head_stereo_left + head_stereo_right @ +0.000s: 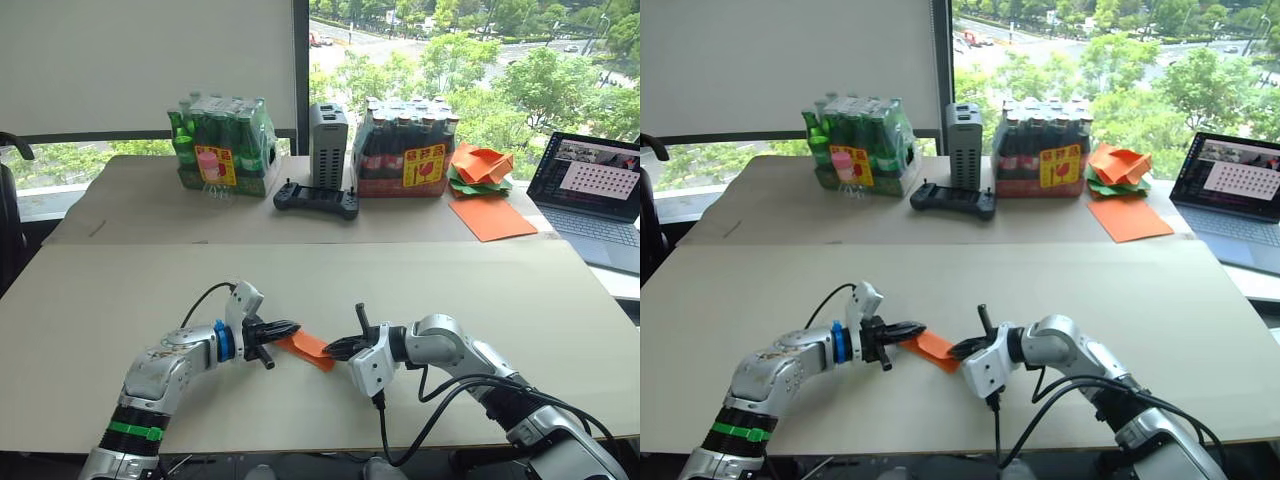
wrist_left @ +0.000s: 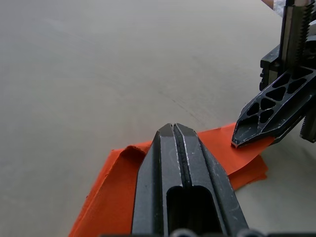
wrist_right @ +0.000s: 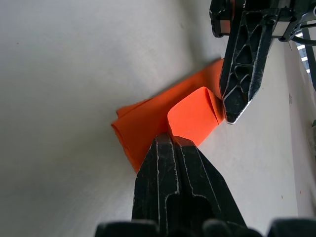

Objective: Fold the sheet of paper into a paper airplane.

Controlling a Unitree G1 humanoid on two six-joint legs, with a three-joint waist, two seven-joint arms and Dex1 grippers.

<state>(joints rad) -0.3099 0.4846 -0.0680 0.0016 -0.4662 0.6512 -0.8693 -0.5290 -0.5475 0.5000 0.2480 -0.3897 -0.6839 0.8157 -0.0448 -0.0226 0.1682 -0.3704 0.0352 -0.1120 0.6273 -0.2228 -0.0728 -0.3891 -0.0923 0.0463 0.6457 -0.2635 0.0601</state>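
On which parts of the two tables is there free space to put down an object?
Free: near table on either side of the grippers and beyond them; far table left of the green bottle pack. Crowded: far table from that pack to the laptop; the centre, where left gripper and right gripper meet over the sheet of paper.

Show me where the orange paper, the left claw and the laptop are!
sheet of paper (image 1: pixel 310 346), left eye view, on its flat middle.
left claw (image 1: pixel 288 328), left eye view, at its fingertips.
laptop (image 1: pixel 598 180), left eye view, on its screen.
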